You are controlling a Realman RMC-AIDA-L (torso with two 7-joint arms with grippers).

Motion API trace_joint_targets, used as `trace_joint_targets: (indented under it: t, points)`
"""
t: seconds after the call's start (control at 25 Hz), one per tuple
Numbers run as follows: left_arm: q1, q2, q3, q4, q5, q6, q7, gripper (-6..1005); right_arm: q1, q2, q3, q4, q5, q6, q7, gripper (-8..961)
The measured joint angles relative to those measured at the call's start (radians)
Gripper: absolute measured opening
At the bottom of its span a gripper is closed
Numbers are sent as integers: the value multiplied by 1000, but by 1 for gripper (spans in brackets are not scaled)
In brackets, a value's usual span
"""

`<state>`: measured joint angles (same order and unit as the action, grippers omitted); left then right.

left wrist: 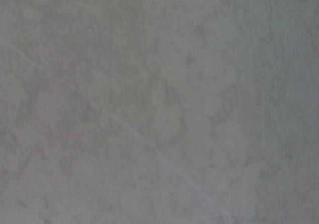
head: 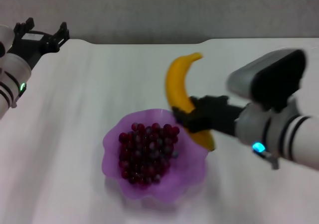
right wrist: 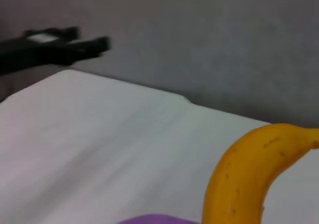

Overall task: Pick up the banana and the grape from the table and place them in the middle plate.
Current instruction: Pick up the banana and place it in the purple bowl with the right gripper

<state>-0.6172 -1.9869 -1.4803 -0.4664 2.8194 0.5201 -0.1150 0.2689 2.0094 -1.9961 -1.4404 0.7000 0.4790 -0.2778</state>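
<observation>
Grape (head: 147, 153) bunch already in middle plate (head: 192, 171), nearest. Right gripper (head: 185, 115) just beyond rim, jaws clamped on banana (head: 179, 87), long axis running away across bench (head: 75, 134); plate lies near-left of it. Left gripper (head: 42, 37) idle far-left, jaws parted, empty.

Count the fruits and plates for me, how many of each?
Banana: 1, held by the right end effector at the plate's rim
Grape bunch: 1, lying in the plate
Plate: 1, purple
Total: 3 things
</observation>
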Motion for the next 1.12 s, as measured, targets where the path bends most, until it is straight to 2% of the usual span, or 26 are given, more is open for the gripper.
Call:
trace_joint_targets:
  t: [0.12,0.32,0.4,0.52,0.8,1.12]
  points:
    - [-4,-1,0,0,0,0,1,878,15,0,-71,42,0,-63,-2,505]
    - [-5,-3,0,0,0,0,1,879,33,1,-110,120,-2,-124,-2,509]
    - [-6,-3,0,0,0,0,1,879,34,1,-158,155,-14,-215,-4,511]
    - [-6,-3,0,0,0,0,1,879,34,1,-179,176,-22,-258,-6,513]
    - [-6,-4,0,0,0,1,2,878,94,0,-191,223,-17,-201,-6,518]
    - [-7,-4,0,0,0,2,2,878,112,-2,-217,228,-14,-193,-18,524]
